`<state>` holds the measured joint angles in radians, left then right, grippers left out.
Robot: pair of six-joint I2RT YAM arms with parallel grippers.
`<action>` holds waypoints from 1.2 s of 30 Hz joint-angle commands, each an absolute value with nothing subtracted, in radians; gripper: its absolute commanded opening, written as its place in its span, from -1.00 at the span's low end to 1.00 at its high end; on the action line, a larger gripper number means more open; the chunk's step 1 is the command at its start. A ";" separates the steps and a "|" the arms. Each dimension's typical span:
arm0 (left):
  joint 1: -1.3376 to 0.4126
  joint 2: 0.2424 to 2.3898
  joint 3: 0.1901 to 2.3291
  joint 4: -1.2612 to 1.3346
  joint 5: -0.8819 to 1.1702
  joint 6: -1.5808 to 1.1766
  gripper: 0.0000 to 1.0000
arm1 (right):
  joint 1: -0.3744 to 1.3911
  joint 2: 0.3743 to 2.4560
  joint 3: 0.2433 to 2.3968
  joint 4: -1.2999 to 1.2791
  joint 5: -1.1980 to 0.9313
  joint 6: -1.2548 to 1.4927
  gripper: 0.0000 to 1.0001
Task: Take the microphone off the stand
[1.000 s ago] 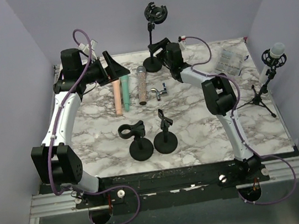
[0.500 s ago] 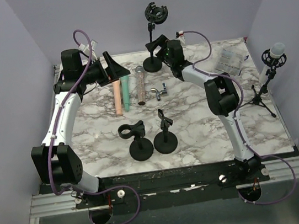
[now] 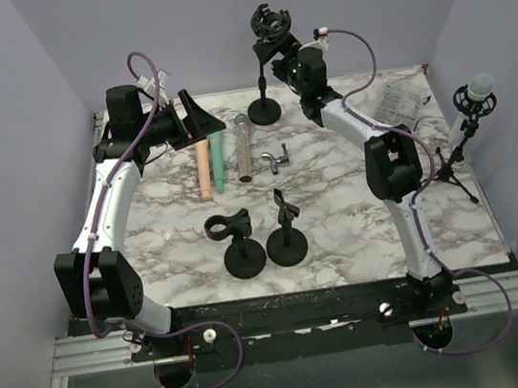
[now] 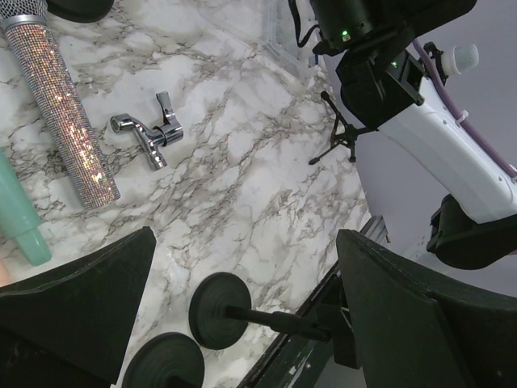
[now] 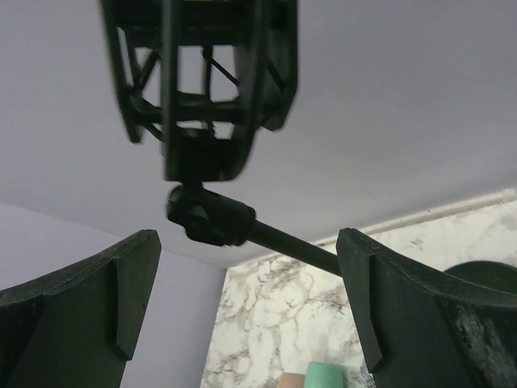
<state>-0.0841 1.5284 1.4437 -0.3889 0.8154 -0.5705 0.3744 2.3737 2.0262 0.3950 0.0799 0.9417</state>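
The mic (image 3: 477,90) sits in its clip on the tripod (image 3: 449,165), well to the right of the shock-mount stand (image 3: 268,27) and off the marble edge. The right gripper (image 3: 272,58) hangs spread wide just beside that stand, below the empty mount. In the wrist view the stand's rod crosses between the fingers (image 5: 89,299), though contact is hard to judge. The left gripper (image 3: 196,116), also spread and holding nothing, is well left of the stand, above the peach and green mics.
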 commanded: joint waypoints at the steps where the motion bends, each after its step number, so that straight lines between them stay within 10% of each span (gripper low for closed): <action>1: -0.077 1.514 1.437 -0.363 0.844 -0.575 0.97 | 0.361 2.384 2.095 0.397 0.070 0.962 0.99; 36: -0.072 1.520 1.425 -0.338 0.866 -0.595 0.97 | 0.354 2.511 1.938 0.359 0.051 1.080 0.58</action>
